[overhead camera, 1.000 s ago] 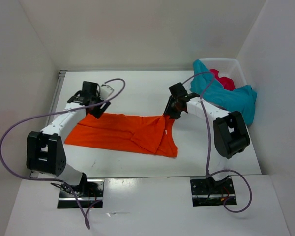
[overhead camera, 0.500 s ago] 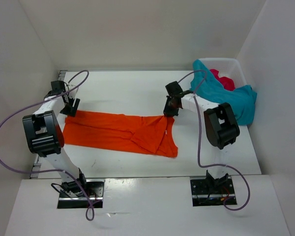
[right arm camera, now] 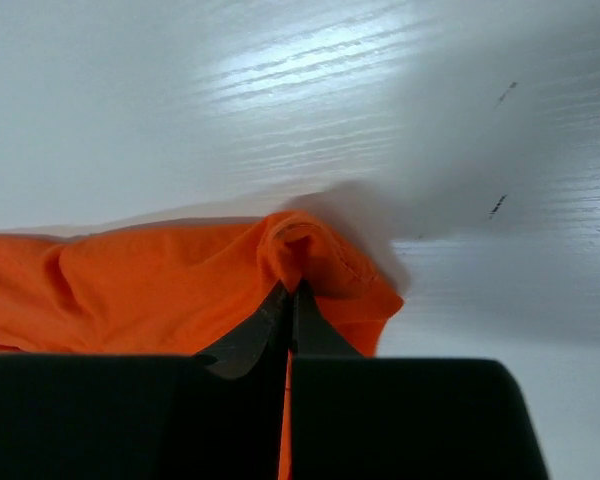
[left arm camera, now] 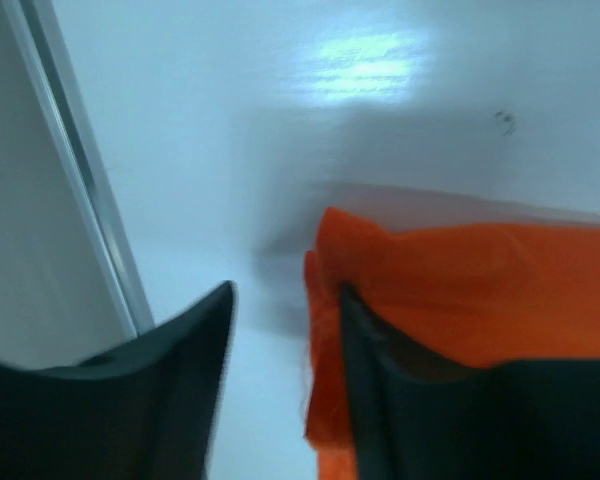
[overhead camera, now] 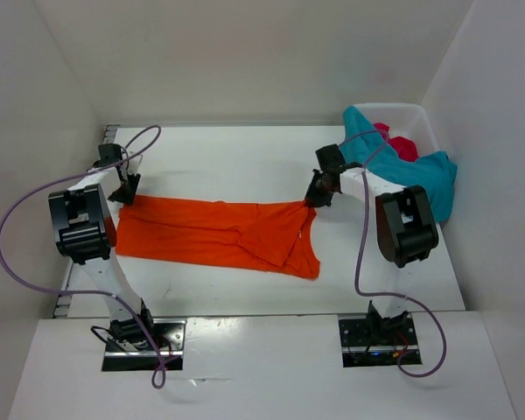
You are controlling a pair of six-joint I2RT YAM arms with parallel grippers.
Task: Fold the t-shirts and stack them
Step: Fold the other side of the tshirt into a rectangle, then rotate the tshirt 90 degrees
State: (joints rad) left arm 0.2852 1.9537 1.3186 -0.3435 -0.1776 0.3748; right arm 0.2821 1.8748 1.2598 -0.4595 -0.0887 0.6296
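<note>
An orange t-shirt [overhead camera: 214, 234] lies spread lengthways on the white table [overhead camera: 245, 162]. My right gripper [overhead camera: 316, 199] is shut on a pinch of its far right corner; the right wrist view shows the cloth [right arm camera: 180, 285] bunched up at the closed gripper [right arm camera: 294, 292]. My left gripper [overhead camera: 125, 194] is at the shirt's far left corner. In the left wrist view the gripper [left arm camera: 285, 295] stands open, with the shirt's edge [left arm camera: 325, 340] in the gap against the right finger [left arm camera: 380, 390]. A teal t-shirt [overhead camera: 407, 171] hangs over the basket, and a pink-red t-shirt [overhead camera: 401, 144] lies inside it.
A white basket [overhead camera: 423, 122] stands at the far right corner of the table. White walls close in the left, back and right sides. A metal strip [left arm camera: 80, 190] runs along the table's left edge, close to my left gripper.
My left arm swung from the shirt's far edge out to its left corner, its jaws narrowing. My right gripper closed on the right corner and pulled it rightward, stretching the shirt.
</note>
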